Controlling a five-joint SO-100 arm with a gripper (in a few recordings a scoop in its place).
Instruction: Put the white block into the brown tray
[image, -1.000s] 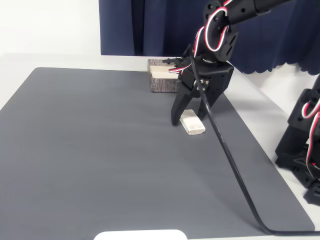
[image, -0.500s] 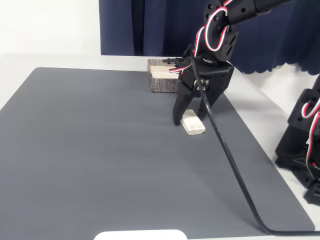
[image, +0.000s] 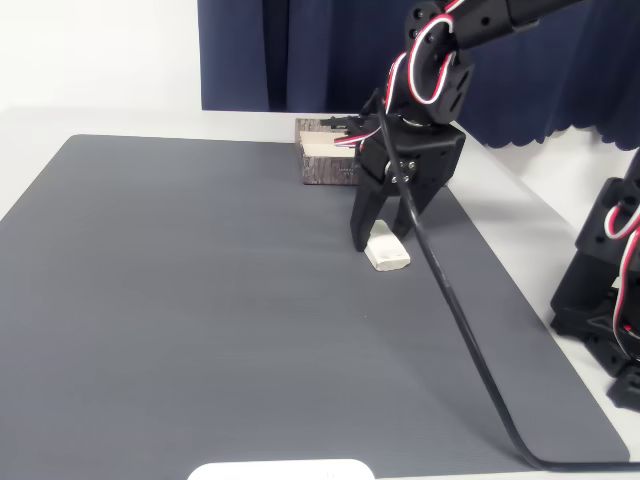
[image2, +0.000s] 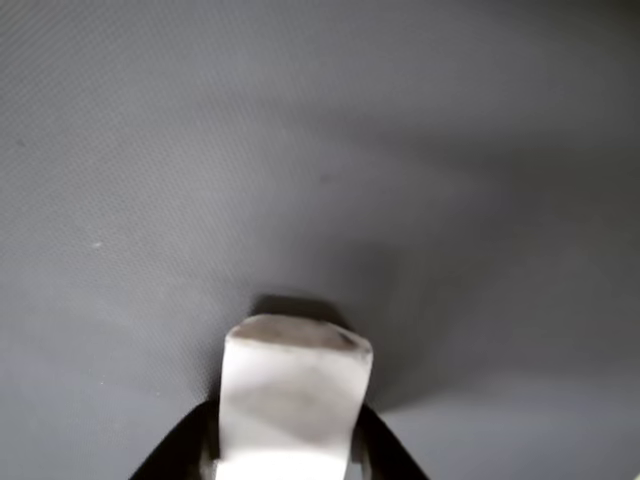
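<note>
We see the gripper (image: 377, 235) pinching the white block (image: 387, 252) on the dark mat (image: 200, 300), near side of the brown tray (image: 325, 165) at the mat's far edge.

Surface (image: 120, 120): white, under dark grey mat (image: 200, 320) | on mat: tray (image: 322, 160) at far edge, block (image: 388, 254) nearer, black cable (image: 470, 350) along right side
</note>
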